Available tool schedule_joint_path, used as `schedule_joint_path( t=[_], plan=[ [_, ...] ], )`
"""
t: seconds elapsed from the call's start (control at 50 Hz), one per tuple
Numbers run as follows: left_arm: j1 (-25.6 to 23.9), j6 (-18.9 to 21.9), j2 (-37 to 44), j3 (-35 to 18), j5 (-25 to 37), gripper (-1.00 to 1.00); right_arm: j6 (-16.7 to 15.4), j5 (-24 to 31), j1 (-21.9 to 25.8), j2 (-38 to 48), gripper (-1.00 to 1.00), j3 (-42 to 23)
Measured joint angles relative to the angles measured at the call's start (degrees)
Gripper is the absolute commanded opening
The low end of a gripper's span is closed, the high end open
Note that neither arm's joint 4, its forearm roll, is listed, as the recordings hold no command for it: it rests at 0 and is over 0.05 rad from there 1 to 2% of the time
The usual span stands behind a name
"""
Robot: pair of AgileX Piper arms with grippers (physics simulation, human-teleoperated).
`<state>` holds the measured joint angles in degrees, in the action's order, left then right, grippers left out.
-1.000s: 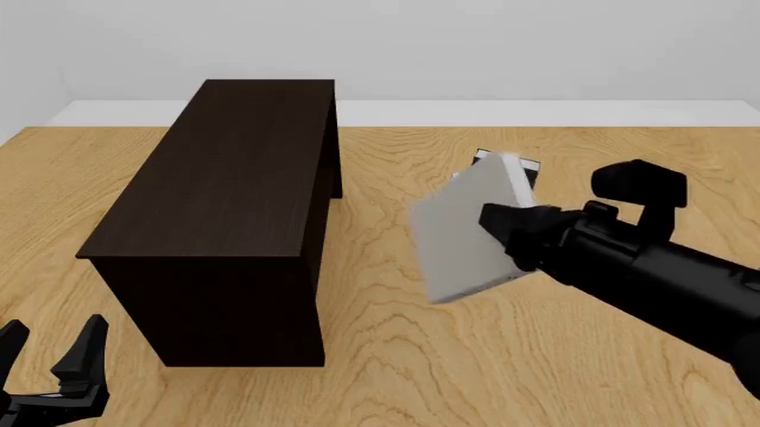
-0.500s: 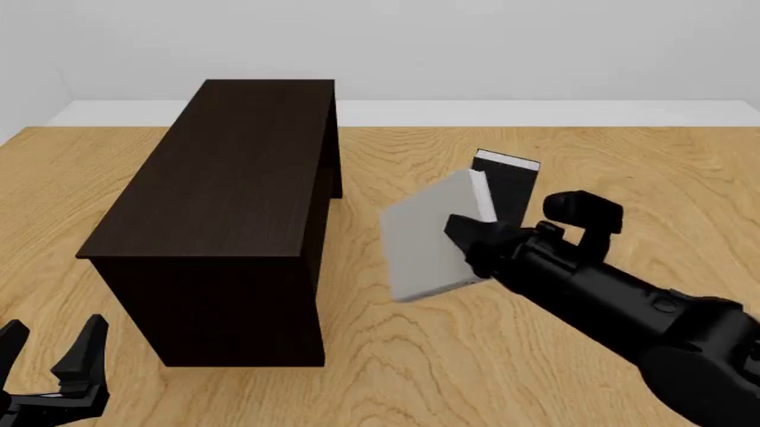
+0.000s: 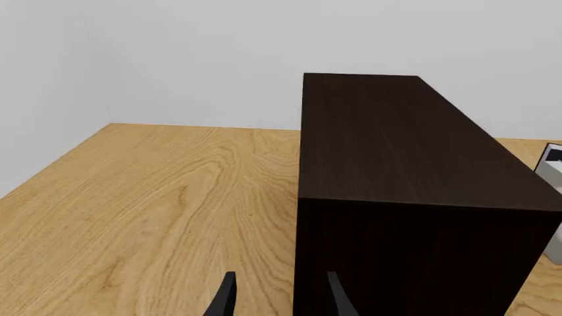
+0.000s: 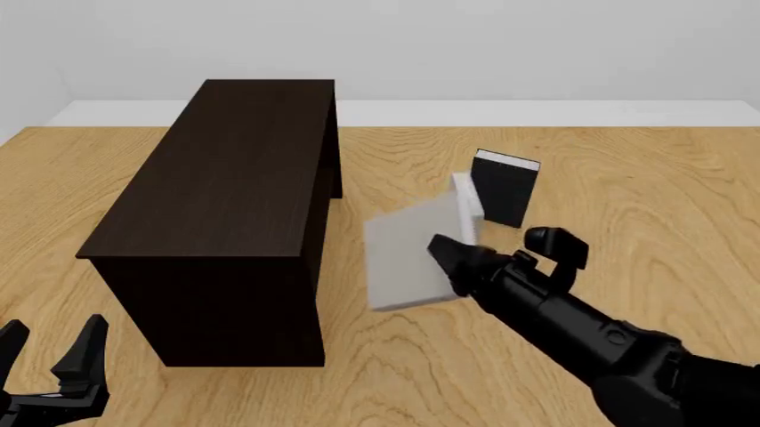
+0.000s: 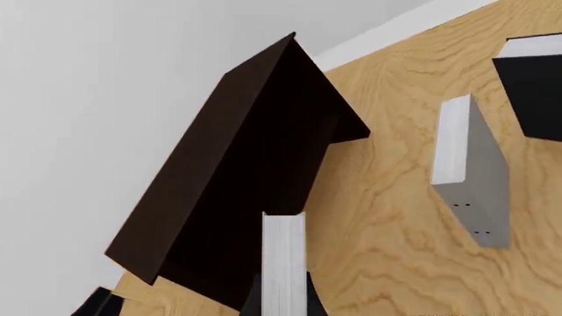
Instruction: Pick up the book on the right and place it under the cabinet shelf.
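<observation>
The grey book point(image 4: 404, 253) is held upright and tilted in my right gripper point(image 4: 446, 262), which is shut on its right edge, just above the table and to the right of the dark cabinet point(image 4: 226, 196). In the right wrist view the book's white page edges point(image 5: 283, 263) point toward the cabinet's open side point(image 5: 263, 191). My left gripper point(image 4: 48, 365) is open and empty at the near left, in front of the cabinet point(image 3: 412, 164); its fingertips point(image 3: 226, 299) show in the left wrist view.
A second grey book point(image 4: 468, 206) stands on the table behind the held one, with its spine dots showing in the right wrist view point(image 5: 478, 178). A black book point(image 4: 505, 187) stands further back right and also shows in the right wrist view point(image 5: 536, 85). The wooden table point(image 4: 618, 205) extends to the right.
My right arm has carried the grey book left and nearer, toward the cabinet's open side, uncovering the second grey book and the black book. The left arm has not moved.
</observation>
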<state>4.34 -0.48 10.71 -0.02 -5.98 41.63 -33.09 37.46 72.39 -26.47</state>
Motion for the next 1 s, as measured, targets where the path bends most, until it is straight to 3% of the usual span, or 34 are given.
schedule_joint_path(
  t=[0.54,1.0],
  plan=[
    [0.0,0.0,-0.01,0.0,0.0,1.0,4.67,-14.12,1.79,11.16,-1.0,1.78],
    [0.0,0.0,-0.01,0.0,0.01,1.0,7.3,-22.5,1.55,22.84,-1.0,-1.15]
  ],
)
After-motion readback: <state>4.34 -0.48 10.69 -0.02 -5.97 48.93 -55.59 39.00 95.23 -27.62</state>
